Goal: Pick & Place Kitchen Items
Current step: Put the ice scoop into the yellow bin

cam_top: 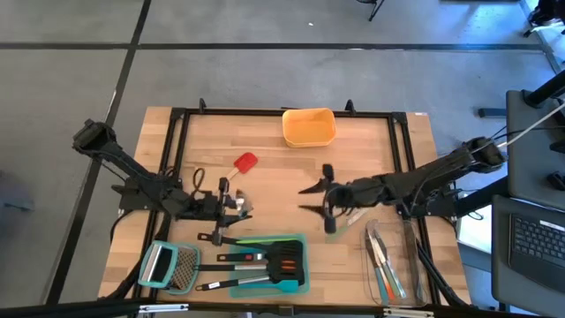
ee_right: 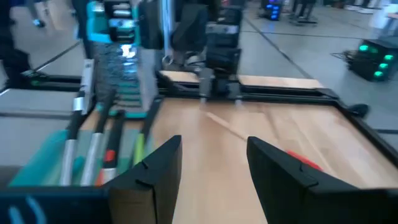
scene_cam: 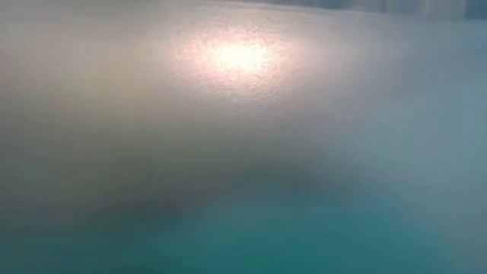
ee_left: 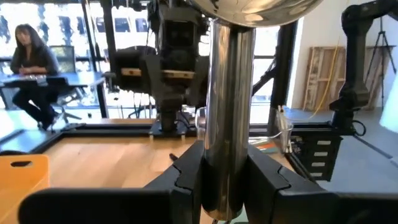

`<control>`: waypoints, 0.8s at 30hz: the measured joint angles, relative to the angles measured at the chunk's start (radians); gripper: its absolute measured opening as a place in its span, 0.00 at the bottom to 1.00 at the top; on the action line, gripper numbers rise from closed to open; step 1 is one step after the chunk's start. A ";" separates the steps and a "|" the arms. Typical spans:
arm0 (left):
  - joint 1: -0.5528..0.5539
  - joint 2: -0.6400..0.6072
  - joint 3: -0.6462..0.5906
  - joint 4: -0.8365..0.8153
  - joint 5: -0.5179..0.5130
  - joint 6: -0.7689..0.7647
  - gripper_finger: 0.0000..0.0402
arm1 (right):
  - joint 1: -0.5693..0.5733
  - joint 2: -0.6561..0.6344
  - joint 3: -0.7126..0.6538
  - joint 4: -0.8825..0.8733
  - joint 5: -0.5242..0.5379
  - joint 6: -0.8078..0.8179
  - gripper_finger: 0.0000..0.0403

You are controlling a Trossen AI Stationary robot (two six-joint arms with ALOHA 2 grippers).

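- Utensils [cam_top: 252, 265]: black-handled turners lying on teal tray [cam_top: 298, 284], bench front; grater [cam_top: 169, 265] just left of tray.
- Left fingers [ee_left: 180, 180]: closed on upright silver handle [ee_left: 229, 106], left of bench centre.
- Red turner [cam_top: 244, 163]: behind left gripper [cam_top: 231, 201].
- Orange bin [cam_top: 309, 127]: bench rear.
- Right gripper [cam_top: 316, 199]: fingers apart, holding nothing.
- Clear tray [cam_top: 393, 261]: cutlery inside, front right.

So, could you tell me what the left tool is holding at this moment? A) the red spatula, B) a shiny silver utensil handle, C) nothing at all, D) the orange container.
B: in the left wrist view the left tool is clamped on a shiny silver utensil handle standing upright between its fingers, while the red spatula lies apart on the table.
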 joint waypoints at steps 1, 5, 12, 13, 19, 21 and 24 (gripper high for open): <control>0.022 0.000 0.000 -0.012 0.016 -0.014 0.17 | -0.011 -0.020 -0.018 0.003 0.000 0.000 0.45; 0.128 0.000 0.000 -0.017 0.112 -0.032 0.17 | -0.081 -0.085 -0.096 0.038 -0.058 -0.002 0.45; 0.364 0.000 0.000 -0.026 0.357 -0.047 0.17 | -0.281 -0.115 -0.139 0.093 -0.296 -0.052 0.45; 0.398 0.000 0.000 -0.028 0.389 -0.047 0.17 | -0.313 -0.115 -0.139 0.095 -0.334 -0.059 0.45; 0.640 0.000 0.000 -0.029 0.631 -0.093 0.17 | -0.502 -0.115 -0.139 0.107 -0.540 -0.087 0.45; 0.721 0.005 0.000 -0.039 0.697 -0.115 0.17 | -0.561 -0.115 -0.139 0.110 -0.603 -0.095 0.45; 0.829 0.006 0.027 -0.110 0.785 -0.125 0.17 | -0.637 -0.115 -0.139 0.110 -0.681 -0.104 0.45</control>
